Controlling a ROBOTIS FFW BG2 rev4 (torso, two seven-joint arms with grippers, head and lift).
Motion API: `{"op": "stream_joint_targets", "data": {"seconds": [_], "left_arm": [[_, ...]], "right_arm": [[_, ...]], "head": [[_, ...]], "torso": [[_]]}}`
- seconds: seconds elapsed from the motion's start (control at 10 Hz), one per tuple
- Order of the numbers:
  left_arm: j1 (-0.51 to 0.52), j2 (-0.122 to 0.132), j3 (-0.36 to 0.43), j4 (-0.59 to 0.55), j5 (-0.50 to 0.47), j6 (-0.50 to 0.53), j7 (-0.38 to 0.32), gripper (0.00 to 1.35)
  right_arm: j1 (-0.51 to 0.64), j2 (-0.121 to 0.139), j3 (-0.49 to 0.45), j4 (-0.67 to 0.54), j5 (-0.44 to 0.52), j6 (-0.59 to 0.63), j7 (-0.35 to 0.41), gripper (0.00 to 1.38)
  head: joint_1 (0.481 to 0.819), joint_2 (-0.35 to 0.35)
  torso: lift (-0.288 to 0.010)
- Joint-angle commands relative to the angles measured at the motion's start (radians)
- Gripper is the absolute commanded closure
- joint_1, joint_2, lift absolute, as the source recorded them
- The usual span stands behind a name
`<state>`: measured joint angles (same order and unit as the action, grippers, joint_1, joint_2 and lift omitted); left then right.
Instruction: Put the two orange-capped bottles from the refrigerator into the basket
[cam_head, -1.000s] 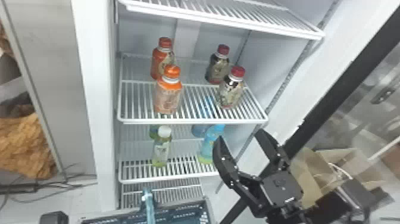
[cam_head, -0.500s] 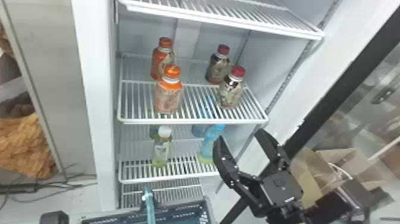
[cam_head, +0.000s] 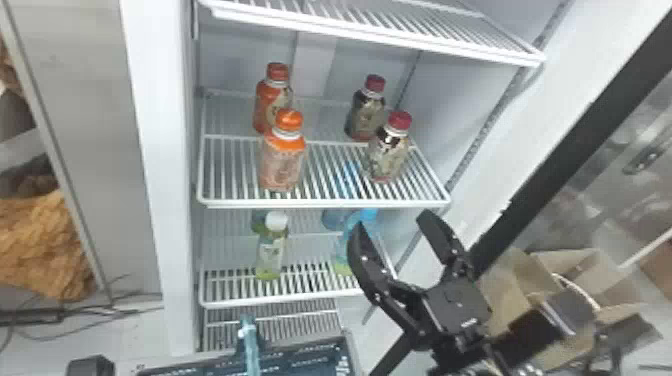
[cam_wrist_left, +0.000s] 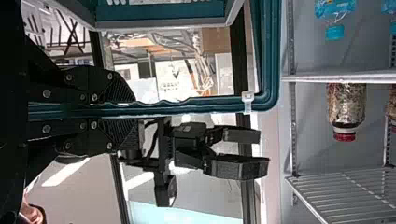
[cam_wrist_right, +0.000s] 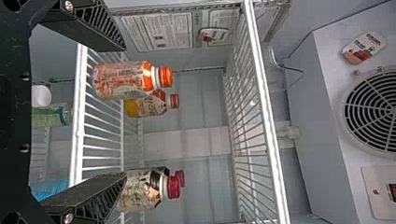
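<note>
Orange-capped bottles stand upright on a wire shelf (cam_head: 320, 203) of the refrigerator (cam_head: 145, 125), left of centre in the upper half of the head view: a front bottle (cam_head: 282, 162) near the shelf's front edge and a rear bottle (cam_head: 265, 102) behind it, slightly farther left. Two red-capped bottles (cam_head: 387, 155) stand on the same shelf, right of them. On the shelf below are a white-capped bottle (cam_head: 271, 252) and a blue-capped bottle (cam_head: 360, 225). The right hand (cam_head: 392, 219) is spread open and empty, right of centre in the lower half. In the left wrist view, the left hand (cam_wrist_left: 136, 110) is closed on the teal rim of the basket (cam_wrist_left: 271, 51), left of the frame's centre.
</note>
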<state>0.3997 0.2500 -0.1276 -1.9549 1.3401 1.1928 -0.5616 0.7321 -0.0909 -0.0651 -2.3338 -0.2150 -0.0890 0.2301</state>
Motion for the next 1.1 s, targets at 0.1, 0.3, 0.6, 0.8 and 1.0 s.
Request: {"op": "stream_joint_targets", "data": {"seconds": [0.1,0.3,0.6,0.8,1.0], "left_arm": [[0.0,-0.002,0.0,0.0,0.0,0.0,0.0,1.21],[-0.002,-0.003,0.0,0.0,0.0,-0.002,0.0,1.21],[-0.002,-0.006,0.002,0.0,0.0,-0.002,0.0,1.21],[-0.005,-0.006,-0.002,0.0,0.0,-0.002,0.0,1.21],[-0.01,-0.005,-0.006,0.0,0.0,-0.002,0.0,1.21]], "right_arm": [[-0.16,-0.029,0.055,0.148,-0.002,-0.039,0.0,0.08],[-0.244,-0.032,0.077,0.232,0.002,-0.053,0.0,0.08],[-0.344,-0.041,0.111,0.313,0.006,-0.053,-0.002,0.08],[-0.423,-0.044,0.143,0.379,0.004,-0.053,0.0,0.08],[-0.487,-0.05,0.177,0.443,-0.002,-0.039,0.0,0.08]], "head": [[0.695,-0.35],[0.695,-0.35],[0.695,-0.35],[0.695,-0.345],[0.695,-0.323]], "torso": [[-0.04],[-0.04],[-0.04],[-0.04],[-0.04]]}}
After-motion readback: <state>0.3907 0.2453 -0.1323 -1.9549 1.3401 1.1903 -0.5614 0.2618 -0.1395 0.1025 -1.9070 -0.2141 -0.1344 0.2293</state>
